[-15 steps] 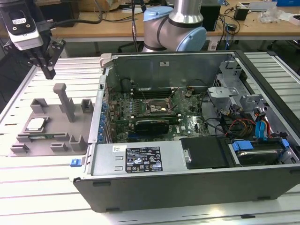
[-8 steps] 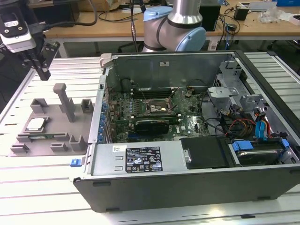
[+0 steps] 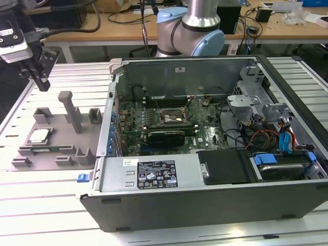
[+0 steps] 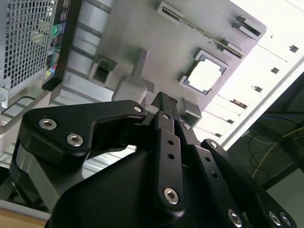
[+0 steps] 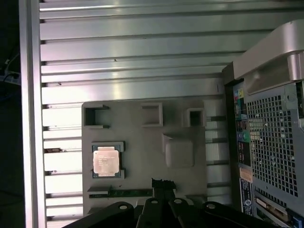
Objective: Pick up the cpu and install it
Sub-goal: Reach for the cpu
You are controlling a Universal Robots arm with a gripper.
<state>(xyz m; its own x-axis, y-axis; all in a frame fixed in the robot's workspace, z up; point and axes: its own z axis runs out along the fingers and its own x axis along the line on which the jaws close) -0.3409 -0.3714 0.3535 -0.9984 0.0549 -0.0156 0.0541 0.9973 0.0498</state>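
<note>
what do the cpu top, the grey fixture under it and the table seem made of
The cpu top looks like bare metal, silvery with a dull sheen. The grey fixture is probably plastic: even matte grey, moulded blocks. The table is likely aluminium: ribbed slats with bright reflections.

You have open air straight above the cpu, near the fixture plate's edge farthest from the computer case. The gripper hangs well above the plate, touching nothing. A tall post rises mid-plate between cpu and case. Low blocks ring the cpu's seat, and the case wall stands just beside the plate's opposite edge.
</note>
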